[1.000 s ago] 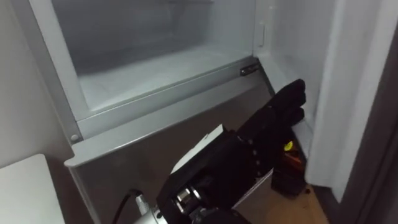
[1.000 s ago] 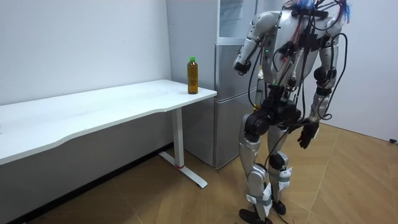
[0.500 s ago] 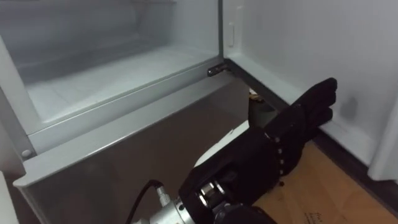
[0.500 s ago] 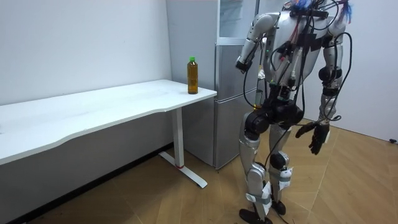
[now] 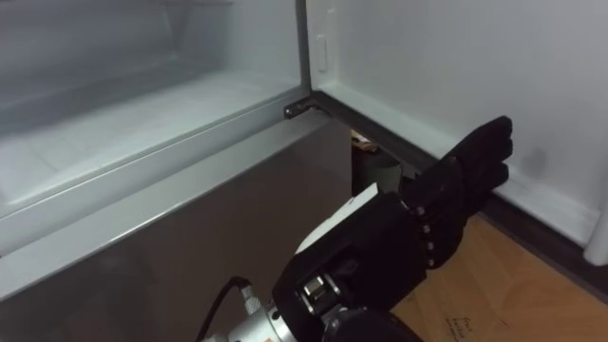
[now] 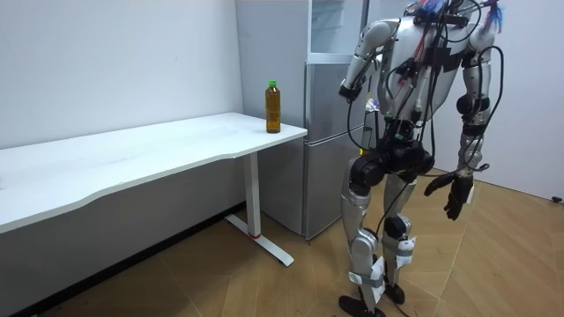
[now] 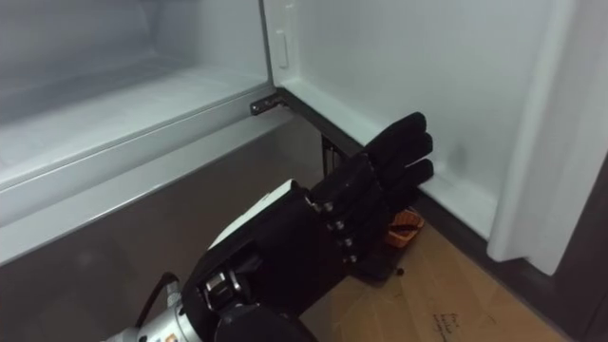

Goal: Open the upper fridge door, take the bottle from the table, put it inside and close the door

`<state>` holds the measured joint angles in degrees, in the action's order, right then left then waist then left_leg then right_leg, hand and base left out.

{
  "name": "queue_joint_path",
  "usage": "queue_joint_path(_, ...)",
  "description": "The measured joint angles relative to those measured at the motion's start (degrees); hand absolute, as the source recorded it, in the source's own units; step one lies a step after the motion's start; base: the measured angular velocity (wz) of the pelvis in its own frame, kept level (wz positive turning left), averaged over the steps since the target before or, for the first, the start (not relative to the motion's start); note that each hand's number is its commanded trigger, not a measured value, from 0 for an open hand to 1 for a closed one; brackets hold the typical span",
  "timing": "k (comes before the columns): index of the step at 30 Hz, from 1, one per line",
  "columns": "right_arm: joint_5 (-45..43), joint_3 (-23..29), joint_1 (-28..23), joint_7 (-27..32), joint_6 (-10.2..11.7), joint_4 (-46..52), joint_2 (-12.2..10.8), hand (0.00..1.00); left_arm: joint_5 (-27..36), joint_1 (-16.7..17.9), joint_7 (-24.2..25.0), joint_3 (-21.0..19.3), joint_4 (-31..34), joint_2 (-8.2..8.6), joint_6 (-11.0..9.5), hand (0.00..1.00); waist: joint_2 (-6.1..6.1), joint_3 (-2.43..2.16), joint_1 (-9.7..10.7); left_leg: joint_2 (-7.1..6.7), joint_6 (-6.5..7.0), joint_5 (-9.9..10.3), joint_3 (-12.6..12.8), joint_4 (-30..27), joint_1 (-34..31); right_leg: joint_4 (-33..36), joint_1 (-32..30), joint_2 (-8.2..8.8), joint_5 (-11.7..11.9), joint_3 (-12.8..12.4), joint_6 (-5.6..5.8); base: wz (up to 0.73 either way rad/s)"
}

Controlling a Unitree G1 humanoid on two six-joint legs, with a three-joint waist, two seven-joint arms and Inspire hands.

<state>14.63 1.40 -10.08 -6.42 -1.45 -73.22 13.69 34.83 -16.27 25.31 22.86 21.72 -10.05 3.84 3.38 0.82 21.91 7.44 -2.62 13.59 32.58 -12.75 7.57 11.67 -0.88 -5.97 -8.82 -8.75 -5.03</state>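
I stand facing the fridge (image 6: 330,150), close in front of it. Its upper compartment (image 5: 123,142) is open and I see nothing on the pale shelf inside. The upper door (image 5: 494,66) is swung out to my right, its white inner side facing me. Below the compartment's front edge runs the lower door (image 5: 190,247), grey metal and closed.

My left hand (image 5: 454,182) reaches forward past the fridge's right front corner, below the hinge (image 5: 298,107) of the open door. Its fingers are straight and pressed side by side, and they hold nothing. My right hand (image 6: 455,195) hangs low at my side, away from the fridge, fingers loose and slightly spread, also holding nothing.

The bottle (image 6: 273,106) is in neither hand. It stands upright on the white table (image 6: 159,150) at the end next to the fridge, near the front corner away from the wall. It has amber contents and a green cap.

By my judgement only the opening step is done: the compartment is ready to receive the bottle. What remains is most of the job: turning to the table's corner, closing a hand round the bottle, carrying it over and setting it on the upper shelf.
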Motion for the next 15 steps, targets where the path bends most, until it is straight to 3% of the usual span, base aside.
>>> queue_joint_path(4, 0.04, -0.03, 0.21, 0.06, 0.02, 0.52, 0.02, 0.0, 0.45, -0.1, 0.16, 0.0, -0.87, 0.29, -0.15, 0.0, 0.19, -0.09, -0.22, 0.01, -0.08, -0.06, -0.82, 0.0, -0.06, -0.15, 0.13, -0.03, 0.08, 0.16, -0.13, 0.02)
queue_joint_path(9, -1.24, -0.13, 1.98, 0.42, -0.27, 0.68, 0.26, 0.0, 1.2, -0.19, 0.28, 0.0, -1.3, 0.07, -0.12, 0.0, 1.53, -0.9, -0.24, -0.19, -0.08, -0.06, -2.72, -0.01, -0.92, -0.87, 0.15, 0.29, 0.24, 1.46, -0.12, 0.13)
queue_joint_path(15, -1.17, -0.12, 4.37, 1.13, -1.04, 0.24, 0.21, 0.0, 1.65, -0.2, 0.11, 0.0, -1.26, -0.58, -0.09, 0.0, 1.86, -0.71, -0.54, -0.27, -0.17, -0.12, -5.43, 0.09, -1.1, -1.04, 1.05, 0.72, 0.12, 4.47, -0.27, 0.23)
